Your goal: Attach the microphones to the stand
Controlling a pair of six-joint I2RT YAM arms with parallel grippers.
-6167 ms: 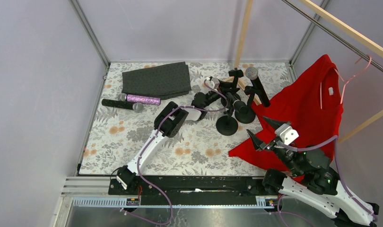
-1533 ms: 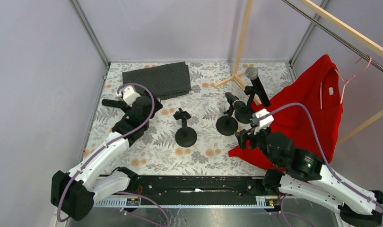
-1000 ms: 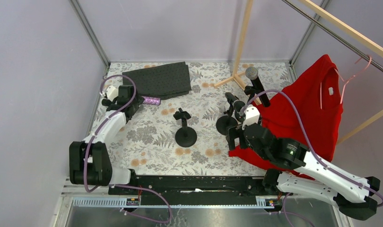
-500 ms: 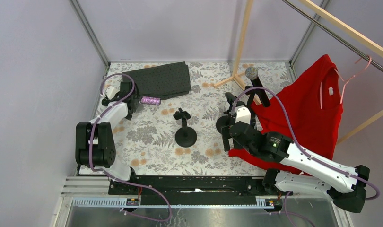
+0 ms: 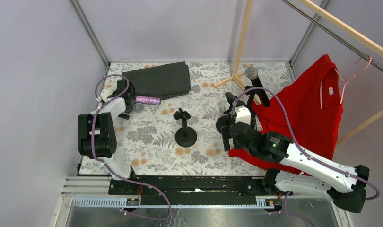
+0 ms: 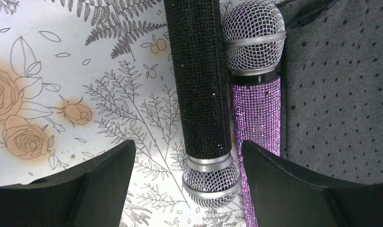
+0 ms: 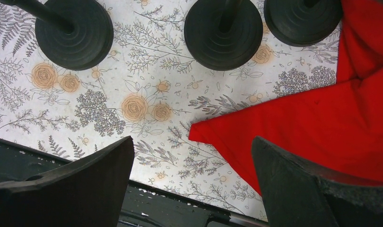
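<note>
— Fingers [image 6: 102, 189], left gripper [image 6: 186, 146]: condition?
— Spread wide, holding nothing. They straddle one black microphone [image 6: 201, 80], which lies flat on the floral table cover [image 6: 62, 56] at the far left of the table.
— Adjacent item?
— Purple microphone [image 6: 256, 113], touching the black one, heads pointing opposite ways. A dark dotted cloth [image 6: 336, 94] lies just beside it.
— Mid-table?
— One empty stand [image 5: 185, 128], upright, well apart from both grippers.
— Further right?
— Two more stands. The nearer stand [image 5: 222, 124] carries a black-bodied microphone [image 5: 231, 100], partly hidden by the arm. The rear stand [image 5: 249, 94] carries a tilted microphone [image 5: 254, 78], grey head uppermost.
— Right gripper [image 7: 192, 142]?
— Fingers fully apart, nothing between them. It is poised over bare cover, near the stand bases and the edge of a red garment [image 7: 322, 123].
</note>
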